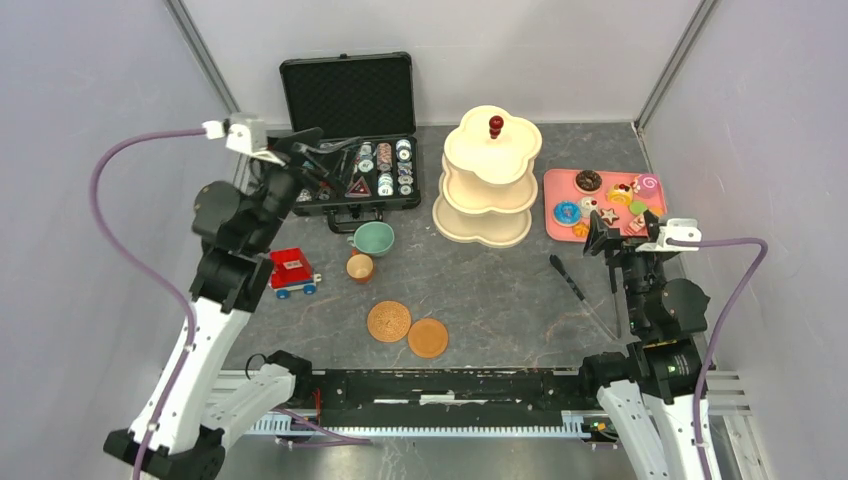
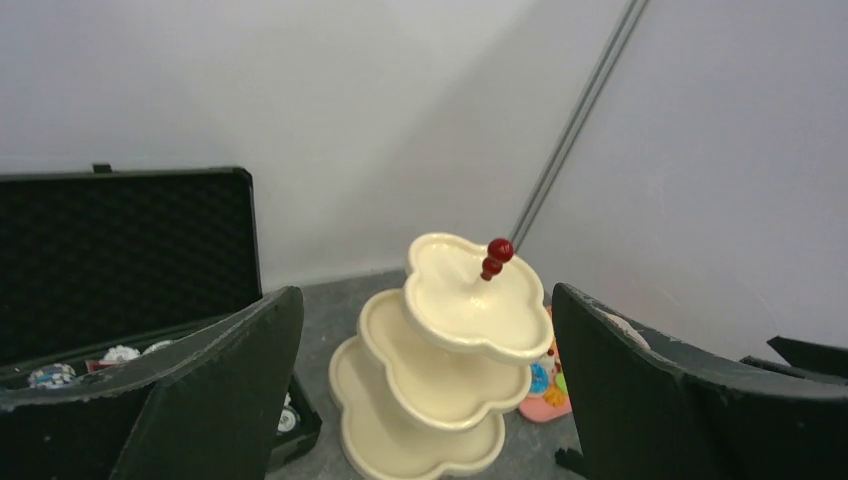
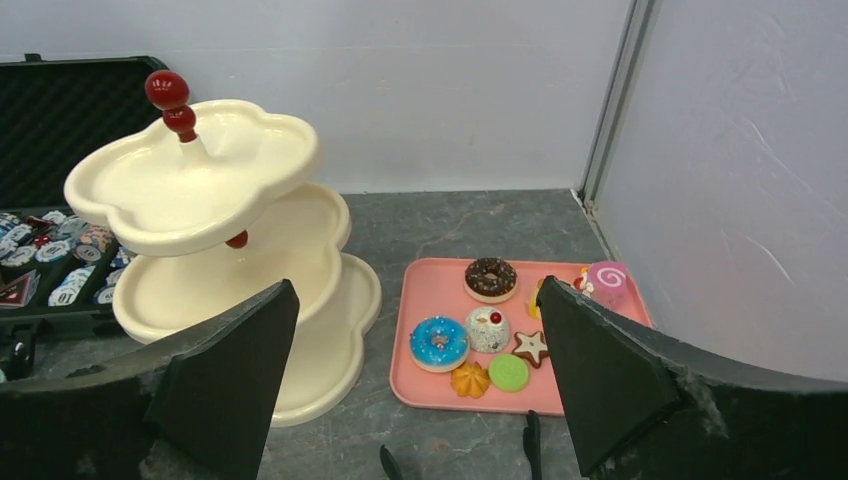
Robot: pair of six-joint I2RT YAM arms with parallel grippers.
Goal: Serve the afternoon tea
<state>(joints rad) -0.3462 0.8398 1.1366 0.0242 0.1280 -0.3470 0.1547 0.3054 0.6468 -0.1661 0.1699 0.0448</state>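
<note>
Bright, even overhead light; soft shadows hug the stand [image 1: 487,215]. In wrist views, dark fingers [image 3: 230,390] at four and eight o'clock look blurred.

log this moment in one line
left claw open, empty | right claw open, empty | stand bare | pastries on pink tray | teal cup off saucers

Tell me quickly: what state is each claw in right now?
Left claw: open, holding nothing.
Right claw: open, holding nothing.
</note>
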